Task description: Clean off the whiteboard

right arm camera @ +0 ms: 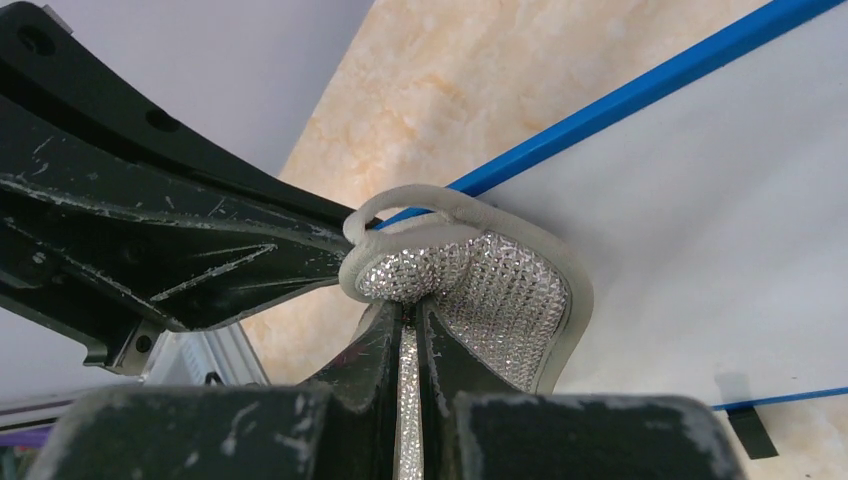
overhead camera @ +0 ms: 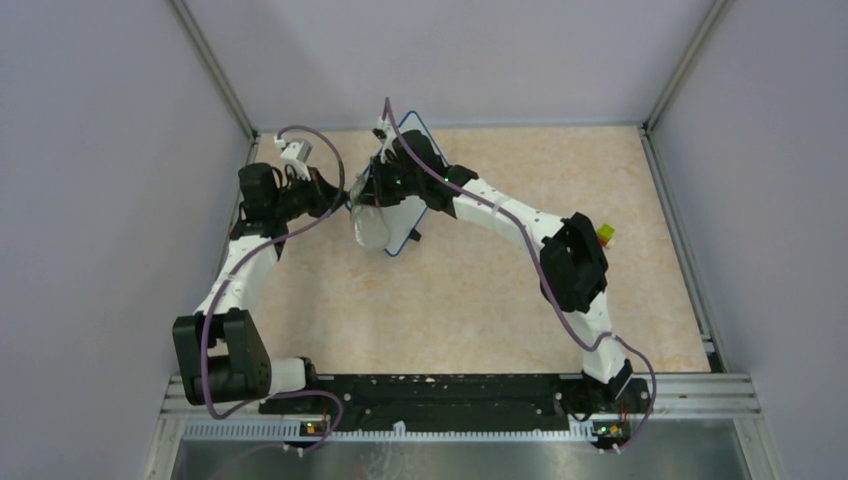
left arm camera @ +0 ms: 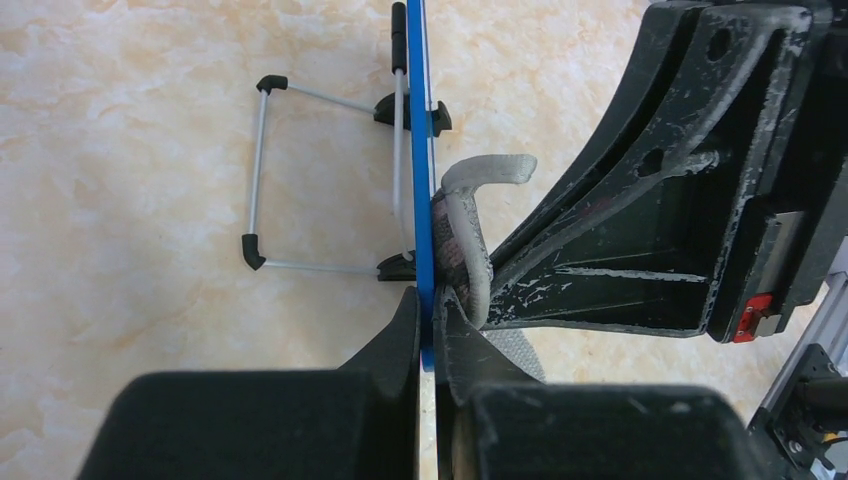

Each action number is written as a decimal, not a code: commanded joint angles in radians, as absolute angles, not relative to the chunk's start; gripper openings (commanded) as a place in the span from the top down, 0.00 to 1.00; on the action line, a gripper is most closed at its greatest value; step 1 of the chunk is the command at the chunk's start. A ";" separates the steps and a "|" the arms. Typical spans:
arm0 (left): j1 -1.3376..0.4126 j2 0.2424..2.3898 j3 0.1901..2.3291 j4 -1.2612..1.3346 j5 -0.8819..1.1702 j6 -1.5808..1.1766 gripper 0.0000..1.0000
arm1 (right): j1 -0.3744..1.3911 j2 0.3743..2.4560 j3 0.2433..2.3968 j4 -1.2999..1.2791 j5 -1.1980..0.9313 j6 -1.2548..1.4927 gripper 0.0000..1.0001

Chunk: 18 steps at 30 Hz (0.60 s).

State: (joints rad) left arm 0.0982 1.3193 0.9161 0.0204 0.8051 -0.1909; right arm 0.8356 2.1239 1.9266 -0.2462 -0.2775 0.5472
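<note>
The whiteboard stands on edge on its wire stand at the back left of the table. In the left wrist view it shows edge-on as a blue rim. My left gripper is shut on that rim; it shows in the top view. My right gripper is shut on the grey oval eraser pad and holds it at the edge of the board's white face. The face shows no writing here. The pad also shows in the left wrist view and the top view.
A small yellow-green object lies on the table behind my right arm's elbow. Grey walls close in the table on three sides. A metal rail runs along the right edge.
</note>
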 commanded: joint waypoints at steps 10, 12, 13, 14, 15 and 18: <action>0.055 1.278 0.892 0.081 0.919 -0.199 1.00 | 0.871 2.191 1.837 -0.092 -0.377 0.802 1.00; 0.054 1.276 0.892 0.077 0.912 -0.194 1.00 | 0.871 2.188 1.804 -0.119 -0.365 0.789 1.00; 0.053 1.275 0.892 0.076 0.911 -0.193 1.00 | 0.869 2.184 1.783 -0.128 -0.360 0.785 1.00; 0.052 1.275 0.892 0.075 0.908 -0.193 1.00 | 0.867 2.181 1.760 -0.138 -0.355 0.777 1.00; 0.052 1.274 0.893 0.073 0.906 -0.192 1.00 | 0.865 2.178 1.744 -0.151 -0.347 0.767 1.00; 0.052 1.274 0.893 0.065 0.890 -0.188 1.00 | 0.858 2.184 1.721 -0.223 -0.327 0.714 1.00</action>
State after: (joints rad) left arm 0.1017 1.3174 0.8978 0.0334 0.7403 -0.1753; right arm 0.8330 2.1460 1.7889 -0.0689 -0.3302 0.7677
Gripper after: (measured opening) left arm 0.025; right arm 0.025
